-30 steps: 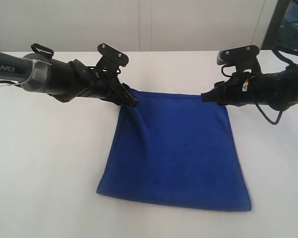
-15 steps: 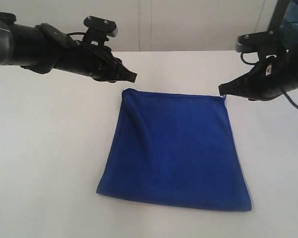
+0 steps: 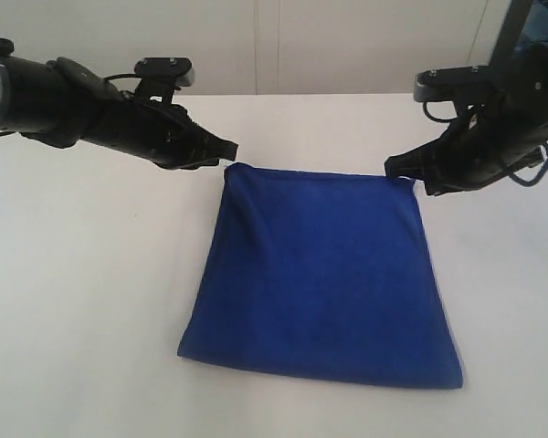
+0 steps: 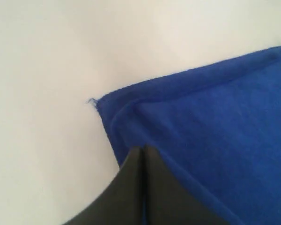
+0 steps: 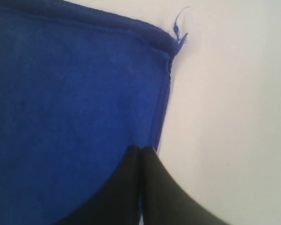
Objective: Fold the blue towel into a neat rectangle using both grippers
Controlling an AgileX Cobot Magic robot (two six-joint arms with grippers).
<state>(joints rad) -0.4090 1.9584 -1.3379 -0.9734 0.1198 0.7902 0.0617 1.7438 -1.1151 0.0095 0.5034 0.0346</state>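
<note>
The big white table top (image 3: 82, 310) fills most of the view. It is smooth and plain. Behind its far edge stands a white wall (image 3: 347, 46) with a thin line running up it. A dark window frame (image 3: 507, 36) shows in the far right corner of the room.

The deep blue, soft, fuzzy towel (image 3: 320, 274) lies flat in the middle of the table. A soft crease runs down its left side. At the far left corner two layers of cloth lie one on top of the other.

The black left gripper (image 3: 226, 152) is just beside the towel's far left corner. Its two thin fingers are nearly closed with nothing between them. The black right gripper (image 3: 390, 167) is just beside the far right corner. Its fingers are pressed together, and it holds nothing.

A tiny loose blue thread (image 5: 179, 21) sticks out from the far right corner.
</note>
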